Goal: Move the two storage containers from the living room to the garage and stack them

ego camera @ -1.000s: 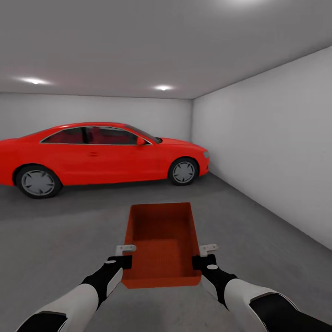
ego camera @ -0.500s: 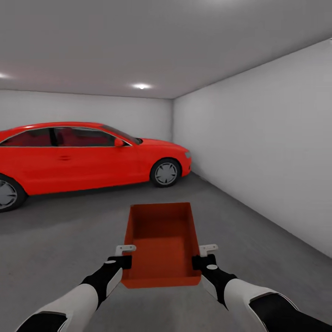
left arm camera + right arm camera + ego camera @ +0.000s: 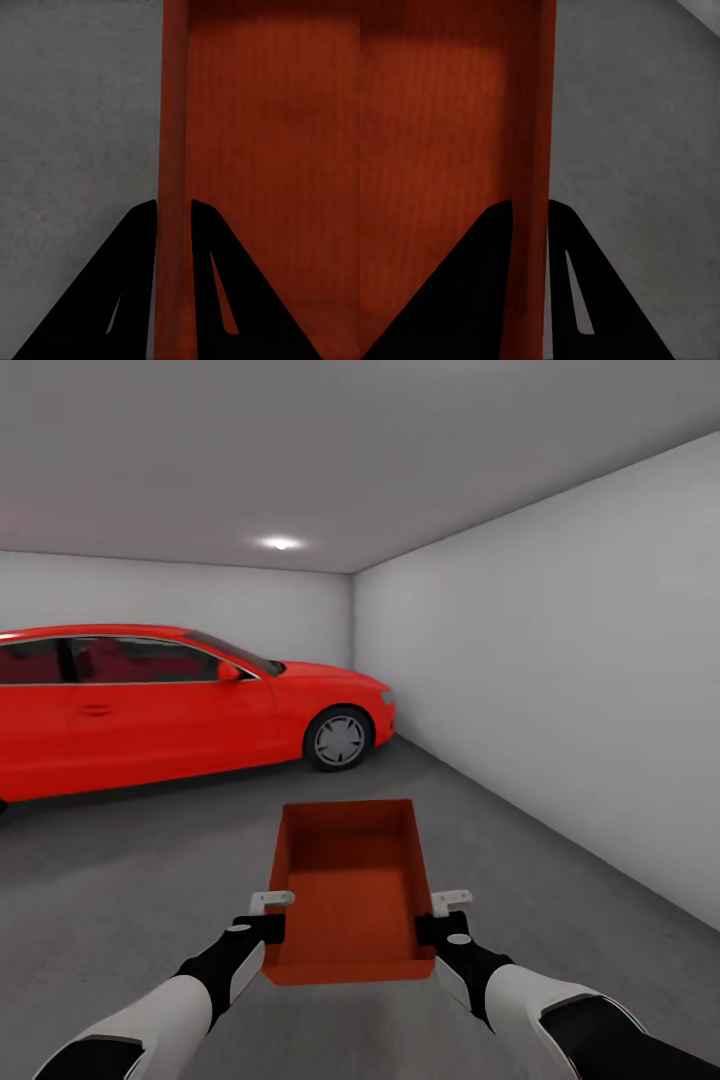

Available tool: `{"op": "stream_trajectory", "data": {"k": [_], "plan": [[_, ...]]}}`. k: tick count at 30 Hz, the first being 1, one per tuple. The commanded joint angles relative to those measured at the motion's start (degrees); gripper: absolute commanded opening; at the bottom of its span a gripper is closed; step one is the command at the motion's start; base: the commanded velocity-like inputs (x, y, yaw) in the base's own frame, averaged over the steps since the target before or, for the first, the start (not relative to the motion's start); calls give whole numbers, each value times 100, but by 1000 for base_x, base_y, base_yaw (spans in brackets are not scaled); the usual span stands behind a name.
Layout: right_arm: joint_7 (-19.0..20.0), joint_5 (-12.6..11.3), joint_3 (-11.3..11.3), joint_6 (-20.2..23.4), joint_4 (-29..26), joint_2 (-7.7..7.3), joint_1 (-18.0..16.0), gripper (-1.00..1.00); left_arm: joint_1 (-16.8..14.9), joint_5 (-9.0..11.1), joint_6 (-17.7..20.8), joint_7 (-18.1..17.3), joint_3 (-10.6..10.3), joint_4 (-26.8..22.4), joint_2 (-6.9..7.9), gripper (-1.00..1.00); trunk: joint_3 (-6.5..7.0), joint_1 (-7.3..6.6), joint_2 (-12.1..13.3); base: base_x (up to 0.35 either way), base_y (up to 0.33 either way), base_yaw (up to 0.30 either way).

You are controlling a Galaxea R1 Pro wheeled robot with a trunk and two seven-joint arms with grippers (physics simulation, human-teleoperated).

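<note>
Garage: red car, grey concrete floor.

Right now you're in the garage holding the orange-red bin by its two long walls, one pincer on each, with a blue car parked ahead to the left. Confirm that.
Not quite: the car is red, not blue, as the head view shows. The rest holds: the left pincer and right pincer each clamp a long wall of the orange-red bin.
</note>
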Motion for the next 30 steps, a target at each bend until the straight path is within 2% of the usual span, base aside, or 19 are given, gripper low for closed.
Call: {"op": "stream_trajectory", "data": {"k": [1,30], "plan": [[157,-27,-179,-14,20,67,-2,-100,-6,-85,-41,292,195,-32,-2,-100,-8,4,-5,321,0,-1],[171,-27,-181,-18,-57,39,-2,-100,-6,-83,-41,291,194,-19,8,-100,-8,4,-5,321,0,0]]}}
